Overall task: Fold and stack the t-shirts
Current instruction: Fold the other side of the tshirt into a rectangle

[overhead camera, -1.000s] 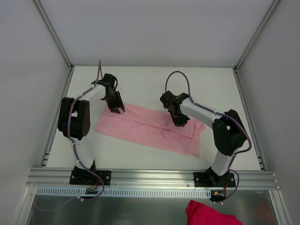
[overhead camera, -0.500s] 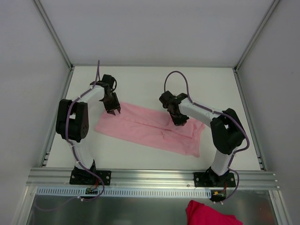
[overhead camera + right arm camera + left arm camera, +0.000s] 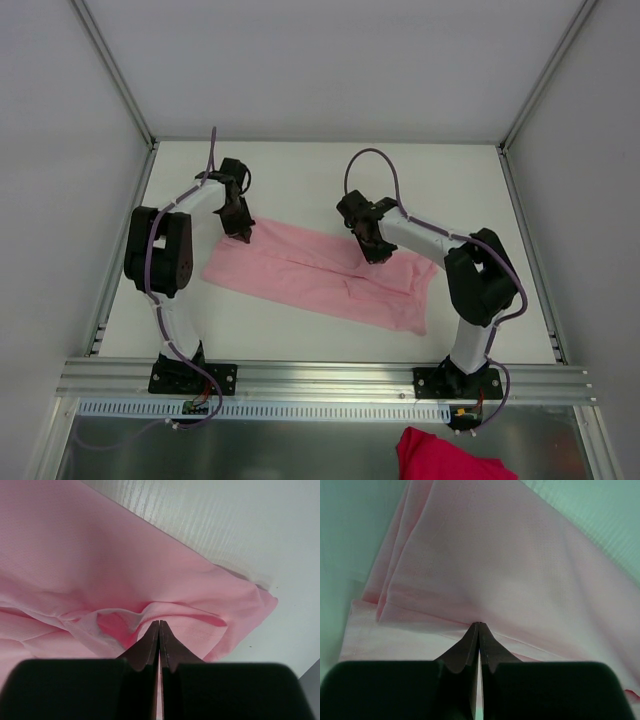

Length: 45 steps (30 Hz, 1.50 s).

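Both are clenched: the left claw (image 3: 242, 232) and right claw (image 3: 368, 255) are empty, with the t-shirt (image 3: 320, 285) beneath their tips. It looks thin, light and floppy, so grabbing hems and corners seems safest.

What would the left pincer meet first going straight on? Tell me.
The t-shirt: the left pincer, shut, has its tips on the folded cloth; straight on is more fabric, probably table beneath.
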{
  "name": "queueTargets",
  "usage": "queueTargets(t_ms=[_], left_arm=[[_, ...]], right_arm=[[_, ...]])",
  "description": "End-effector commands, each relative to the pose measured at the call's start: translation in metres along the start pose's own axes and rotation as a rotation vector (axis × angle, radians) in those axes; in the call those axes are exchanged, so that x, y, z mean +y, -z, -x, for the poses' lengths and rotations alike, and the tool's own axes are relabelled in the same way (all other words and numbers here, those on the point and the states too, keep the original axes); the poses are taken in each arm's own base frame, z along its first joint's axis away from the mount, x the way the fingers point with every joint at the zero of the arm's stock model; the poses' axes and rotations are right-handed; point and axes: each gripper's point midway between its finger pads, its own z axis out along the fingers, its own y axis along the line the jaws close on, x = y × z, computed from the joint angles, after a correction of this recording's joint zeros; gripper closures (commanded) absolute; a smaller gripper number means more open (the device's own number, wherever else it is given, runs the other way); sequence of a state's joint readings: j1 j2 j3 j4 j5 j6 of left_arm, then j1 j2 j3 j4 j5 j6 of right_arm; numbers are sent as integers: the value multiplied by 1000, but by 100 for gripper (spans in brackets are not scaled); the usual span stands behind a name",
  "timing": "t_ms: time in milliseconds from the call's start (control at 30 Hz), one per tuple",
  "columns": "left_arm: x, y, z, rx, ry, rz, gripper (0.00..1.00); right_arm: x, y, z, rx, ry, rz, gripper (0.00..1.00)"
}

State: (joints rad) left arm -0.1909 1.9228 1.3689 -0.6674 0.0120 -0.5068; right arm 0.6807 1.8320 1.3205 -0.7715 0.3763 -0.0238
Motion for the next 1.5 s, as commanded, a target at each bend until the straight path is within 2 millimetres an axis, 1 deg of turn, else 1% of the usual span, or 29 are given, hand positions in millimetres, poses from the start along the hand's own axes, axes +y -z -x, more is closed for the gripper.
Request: queueTargets(t_ms=[0, 100, 300, 467, 567, 800, 933, 967, 1033, 1100, 1133, 1267, 1367, 1400, 1433, 1467], left_arm=[[7, -3, -3, 18, -18, 56, 100], [13, -4, -6, 28, -18, 87, 100], [22, -4, -10, 50, -17, 123, 100], [36, 1, -13, 64, 0, 163, 100], [44, -1, -20, 88, 15, 178, 100], [56, -3, -25, 104, 26, 205, 100], [59, -2, -25, 103, 25, 216, 100], [59, -1, -24, 100, 23, 216, 100], [60, -1, -24, 101, 24, 220, 100], [61, -1, -26, 105, 25, 225, 100], [61, -1, -26, 105, 26, 223, 100], [60, 0, -25, 100, 21, 220, 100], [58, 1, -22, 85, 25, 202, 100], [57, 0, -23, 85, 25, 198, 100], [56, 0, -22, 83, 27, 193, 100], [56, -1, -23, 87, 29, 194, 100]], right_arm=[[0, 2, 17, -37, 1, 10, 99], [1, -2, 17, -38, -5, 14, 99], [10, -22, 11, -11, -10, 29, 99], [13, -37, 4, 23, 1, 21, 99], [16, -45, 2, 19, 2, 21, 99], [6, -59, -5, 10, 5, -45, 99], [-2, -56, 2, -1, -24, -84, 99], [-7, -52, 9, -23, -35, -110, 99], [-15, -50, 13, -34, -36, -151, 99], [-27, -48, 18, -40, -34, -226, 99], [-32, -50, 17, -35, -30, -258, 99], [-36, -47, 19, -37, -48, -262, 99], [-42, -34, 26, -92, -80, -260, 99], [-43, -30, 32, -121, -93, -254, 99], [-47, -21, 38, -151, -102, -256, 99], [-50, -17, 42, -165, -103, -263, 99]])
